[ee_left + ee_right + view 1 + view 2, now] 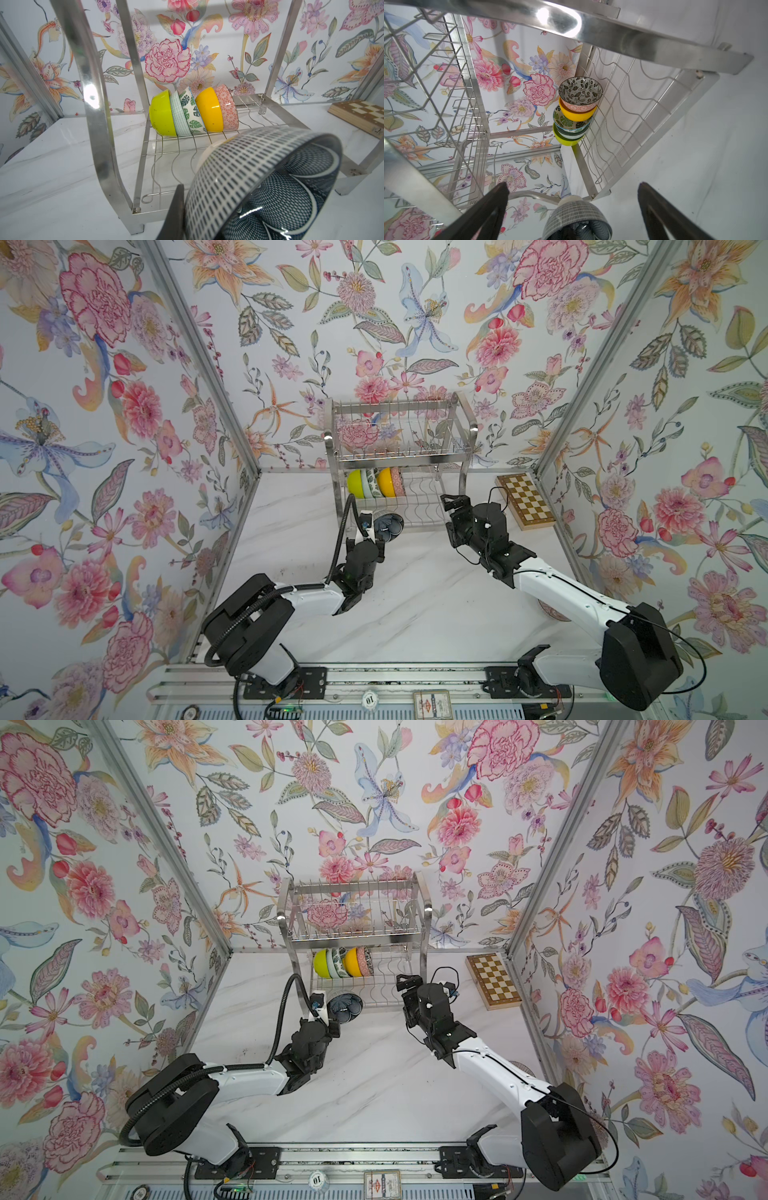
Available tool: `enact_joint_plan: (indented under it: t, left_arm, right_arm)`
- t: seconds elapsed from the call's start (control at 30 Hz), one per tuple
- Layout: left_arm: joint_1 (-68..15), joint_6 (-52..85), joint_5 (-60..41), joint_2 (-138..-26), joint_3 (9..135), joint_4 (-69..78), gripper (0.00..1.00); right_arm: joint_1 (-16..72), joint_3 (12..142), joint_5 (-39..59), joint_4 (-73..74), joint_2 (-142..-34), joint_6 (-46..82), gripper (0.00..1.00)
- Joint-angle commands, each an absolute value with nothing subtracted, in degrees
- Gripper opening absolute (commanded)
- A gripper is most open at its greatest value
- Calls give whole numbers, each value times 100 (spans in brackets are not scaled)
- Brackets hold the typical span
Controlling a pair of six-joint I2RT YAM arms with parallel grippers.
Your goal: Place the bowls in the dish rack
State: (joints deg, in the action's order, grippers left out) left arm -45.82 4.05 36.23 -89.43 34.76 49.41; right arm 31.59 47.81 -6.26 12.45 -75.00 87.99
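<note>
Fingers of the left gripper (374,531) clamp the navy bowl (390,526) mid-frame in both top views, before the lower tier of the dish rack (399,456); the right gripper (449,515) gapes empty. Risk — its rim could snag a wavy wire or knock the five racked bowls (374,483).

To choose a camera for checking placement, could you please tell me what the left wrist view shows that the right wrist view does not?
Only the left wrist view: the wooden chessboard and the left gripper shut on the rim of the dark navy patterned bowl. Only the right wrist view: the upper tier of the steel wire dish rack and the open right gripper. Both: the row of five round bowls on the rack's lower tier, and the navy bowl.
</note>
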Motion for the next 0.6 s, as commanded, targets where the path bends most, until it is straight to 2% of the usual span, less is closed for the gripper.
enact_joint_plan:
  t: [0.0,0.3,0.57]
  left_arm:
    - [-4720,-264,4043,-9251,3522,5967,0]
    - [-4818,-395,4043,-9797,3653,6400,0]
    - [-4889,-520,4010,-9923,3744,6532,0]
  right_arm:
    - [3372,4711,-734,1619,-7511,9827,98]
    - [3951,4541,-817,2538,-7929,11091,99]
    - [4227,4681,-836,3100,-8376,11333,98]
